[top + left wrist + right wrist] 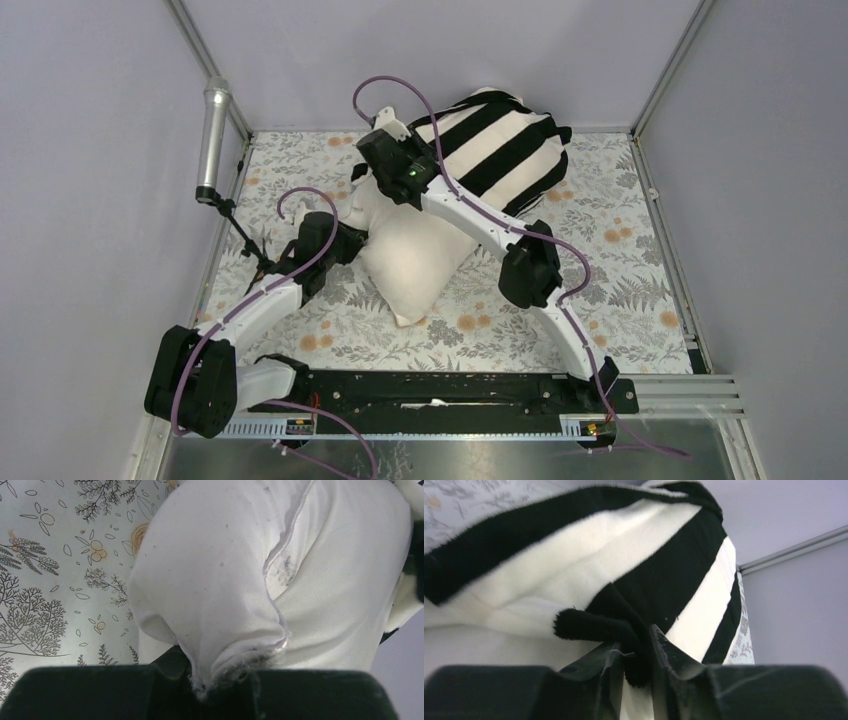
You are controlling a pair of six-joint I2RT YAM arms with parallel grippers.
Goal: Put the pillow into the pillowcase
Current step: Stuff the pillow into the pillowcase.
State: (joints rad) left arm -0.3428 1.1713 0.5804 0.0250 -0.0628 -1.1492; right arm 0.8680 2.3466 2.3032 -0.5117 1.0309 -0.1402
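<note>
The left gripper is pinching a corner of the plump cream fabric pillow lying on the desk, while the right gripper is pinching a black fold of the striped black-and-white fabric pillowcase touching it.

Floral-printed covering spread flat. Silver cylinder on black stand at its left edge. Grey walls around.

Pillow: plain cream, plump, is lying diagonally on the tabletop, left of centre, its far end tucking under the pillowcase. Pillowcase: wide black-and-white stripes, is sitting humped and bunched at the back edge.
</note>
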